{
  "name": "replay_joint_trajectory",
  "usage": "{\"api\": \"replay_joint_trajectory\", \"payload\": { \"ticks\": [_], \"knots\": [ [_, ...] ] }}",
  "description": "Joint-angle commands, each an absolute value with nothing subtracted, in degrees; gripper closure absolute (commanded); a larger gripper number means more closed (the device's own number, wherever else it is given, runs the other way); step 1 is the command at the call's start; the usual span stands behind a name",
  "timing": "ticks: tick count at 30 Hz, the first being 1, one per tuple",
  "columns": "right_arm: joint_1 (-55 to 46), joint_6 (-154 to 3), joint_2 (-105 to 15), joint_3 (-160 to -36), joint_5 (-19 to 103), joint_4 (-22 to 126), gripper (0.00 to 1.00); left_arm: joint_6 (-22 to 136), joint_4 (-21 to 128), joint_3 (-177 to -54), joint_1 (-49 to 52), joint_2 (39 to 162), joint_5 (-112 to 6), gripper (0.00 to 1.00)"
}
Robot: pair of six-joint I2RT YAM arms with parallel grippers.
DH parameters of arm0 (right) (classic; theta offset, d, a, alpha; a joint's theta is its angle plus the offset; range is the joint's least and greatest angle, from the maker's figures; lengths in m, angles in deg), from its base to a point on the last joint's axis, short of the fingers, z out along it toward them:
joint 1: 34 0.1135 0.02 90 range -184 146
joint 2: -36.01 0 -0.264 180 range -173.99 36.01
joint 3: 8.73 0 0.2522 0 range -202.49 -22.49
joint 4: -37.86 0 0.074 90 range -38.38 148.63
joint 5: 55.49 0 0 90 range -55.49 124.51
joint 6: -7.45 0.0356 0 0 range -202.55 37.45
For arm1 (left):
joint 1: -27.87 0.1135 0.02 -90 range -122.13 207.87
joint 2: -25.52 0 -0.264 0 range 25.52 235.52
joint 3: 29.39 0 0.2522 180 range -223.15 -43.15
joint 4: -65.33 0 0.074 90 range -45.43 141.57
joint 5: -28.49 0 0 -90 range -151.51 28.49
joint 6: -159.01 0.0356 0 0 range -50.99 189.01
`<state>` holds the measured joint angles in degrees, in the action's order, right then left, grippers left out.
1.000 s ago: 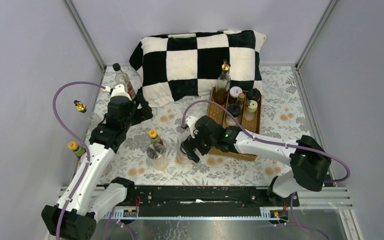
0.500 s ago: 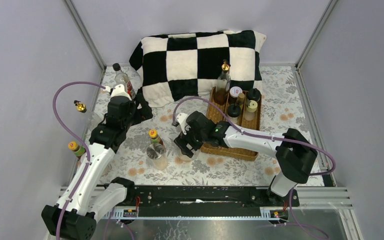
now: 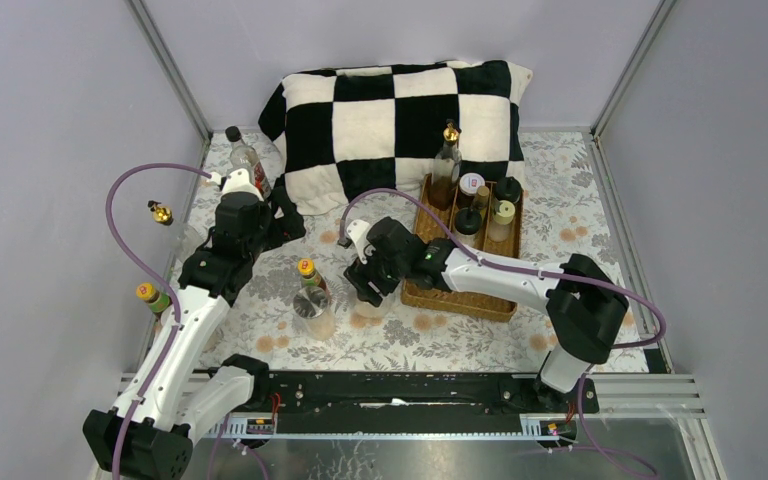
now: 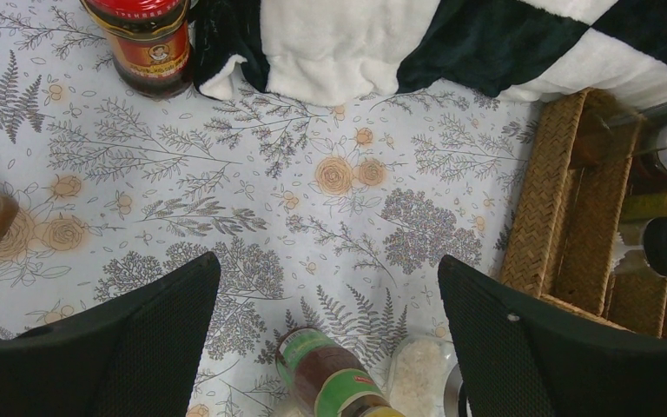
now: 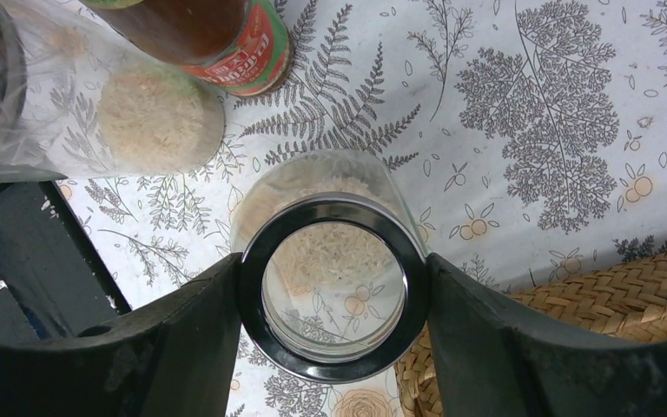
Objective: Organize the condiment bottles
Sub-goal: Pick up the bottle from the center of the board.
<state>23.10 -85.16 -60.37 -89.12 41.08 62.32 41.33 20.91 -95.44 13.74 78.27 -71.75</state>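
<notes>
I have the right gripper (image 5: 334,261) closed on the black rim of the clear spice jar (image 5: 334,291), just left of the wicker tray (image 5: 573,300); I judge the jar is bound for a compartment. My left gripper (image 4: 327,261) hangs wide open and holds nothing, parked far left out of the way.

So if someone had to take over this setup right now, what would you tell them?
Left gripper: open, holding nothing, above the tablecloth.
Right gripper: shut on a clear black-rimmed jar, just beside the wicker tray.
Done: several bottles stand in the tray, among them the tall gold-topped bottle.
Left: that jar, plus those outside the tray: black-capped bottle by the pillow, small gold-topped bottle and yellow-capped bottle at the left edge, green-labelled bottle and second clear jar mid-table.
</notes>
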Motion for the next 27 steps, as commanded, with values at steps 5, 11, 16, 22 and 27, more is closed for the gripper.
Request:
{"api": "replay_joint_trajectory", "payload": {
  "ticks": [5, 11, 16, 22, 27],
  "knots": [
    [23.57, -84.79, -54.42, -93.31, 39.40, 67.30, 0.48, 41.60, 22.93, -94.14, 13.94, 77.37, -70.67, 0.01],
    [23.57, -84.92, -51.79, -96.00, 39.28, 69.08, 0.48, 41.53, 22.92, -94.08, 13.99, 76.91, -70.55, 0.01],
    [23.61, -85.43, -50.19, -97.77, 37.57, 71.39, 0.47, 41.47, 22.78, -93.96, 14.01, 76.77, -70.47, 0.01],
    [23.56, -86.61, -47.60, -97.13, 31.64, 74.50, 0.47, 41.42, 22.74, -94.12, 13.98, 76.71, -70.21, 0.01],
    [23.52, -87.15, -45.12, -94.74, 26.52, 75.81, 0.47, 41.33, 22.69, -94.24, 13.98, 76.73, -70.12, 0.01]
  ]
}}
